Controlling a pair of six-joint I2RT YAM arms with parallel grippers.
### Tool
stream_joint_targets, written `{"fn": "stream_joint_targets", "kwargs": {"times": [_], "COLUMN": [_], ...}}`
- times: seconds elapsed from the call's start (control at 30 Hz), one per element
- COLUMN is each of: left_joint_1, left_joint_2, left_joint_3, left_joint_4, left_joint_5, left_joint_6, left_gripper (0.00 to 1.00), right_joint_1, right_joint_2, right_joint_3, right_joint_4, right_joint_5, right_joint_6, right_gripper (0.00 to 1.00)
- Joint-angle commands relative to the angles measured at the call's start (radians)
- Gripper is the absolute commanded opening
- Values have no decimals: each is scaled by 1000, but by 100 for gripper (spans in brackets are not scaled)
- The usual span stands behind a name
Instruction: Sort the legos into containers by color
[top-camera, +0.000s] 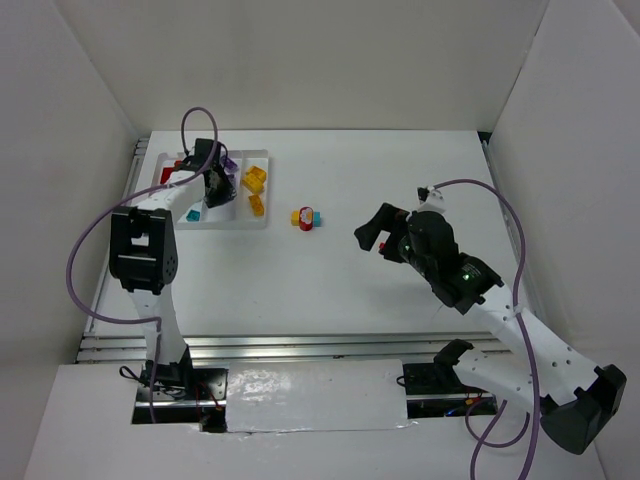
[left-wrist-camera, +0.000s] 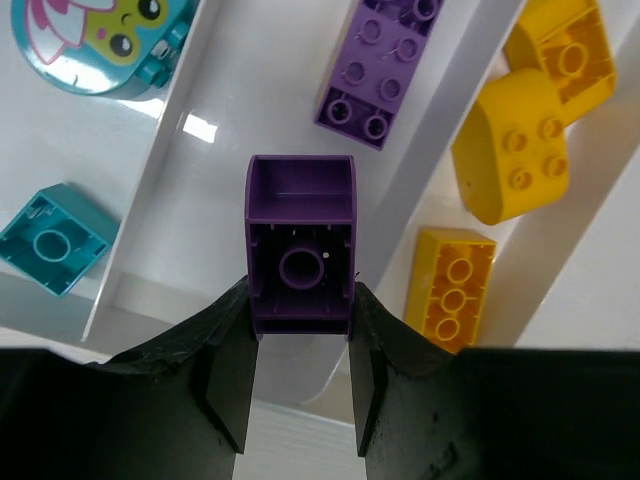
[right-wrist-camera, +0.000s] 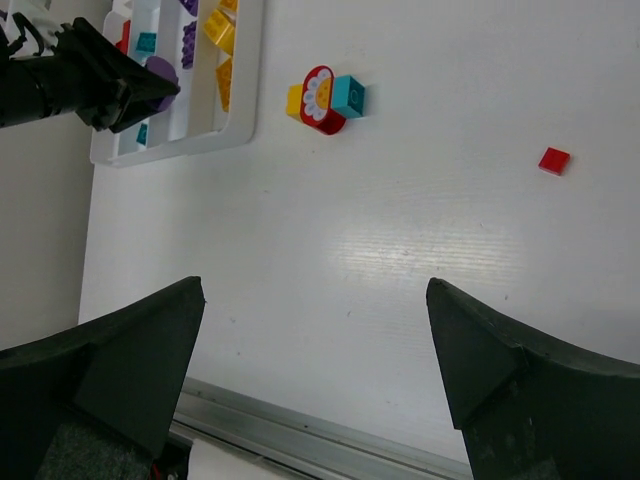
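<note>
Left tool (left-wrist-camera: 300, 300), stretched far forward, grips purple brick (left-wrist-camera: 300, 240) over the tray (left-wrist-camera: 200, 110).

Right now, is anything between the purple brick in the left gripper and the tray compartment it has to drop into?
Nothing visible. The left gripper holds the purple brick over the purple compartment, whose floor beneath it is bare. The two other purple bricks lie farther along the same compartment, clear of the drop spot.
</note>
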Motion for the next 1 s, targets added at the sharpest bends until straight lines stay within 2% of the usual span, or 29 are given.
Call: {"fn": "stream_joint_targets", "kwargs": {"times": [0.0, 0.07, 0.1, 0.13, 0.33, 0.43, 0.47, 0.53, 0.63, 0.73, 0.77, 0.97], "left_joint_1": [0, 1, 3, 1, -12, -78, -116, -267, -439, -584, -648, -793], "left_joint_2": [-8, -7, -7, -10, -98, -172, -206, -224, -231, -185, -140, 119], "left_joint_3": [41, 38, 41, 42, 39, 44, 45, 50, 18, 18, 25, 260], "left_joint_4": [-39, -49, -75, -86, -108, -94, -86, -66, -27, 4, 22, 32], "left_joint_5": [-43, -55, -80, -92, -136, -101, -121, -141, -132, -185, -208, -221], "left_joint_6": [-8, -17, -22, -31, -31, 10, 27, 84, 95, 67, 70, 89], "left_gripper": [46, 64, 94, 100, 100, 100, 99, 100, 100, 99, 100, 98], "right_joint_1": [-11, -10, -11, -11, -13, -19, -19, -20, -23, -22, -20, -22], "right_joint_2": [-18, -13, -6, -2, -18, -36, -44, -76, -145, -228, -277, -386], "right_joint_3": [-6, 0, 4, 10, 22, 45, 53, 86, 134, 168, 171, 226], "right_joint_4": [13, 8, 3, -3, -26, -52, -81, -136, -249, -355, -366, -457], "right_joint_5": [-19, -17, -14, -7, 6, 21, 35, 53, 157, 300, 309, 296], "right_joint_6": [-36, -39, -42, -45, -57, -66, -69, -77, -62, -24, -25, -39], "right_gripper": [100, 100, 100, 100, 100, 100, 100, 100, 100, 100, 100, 98]}}
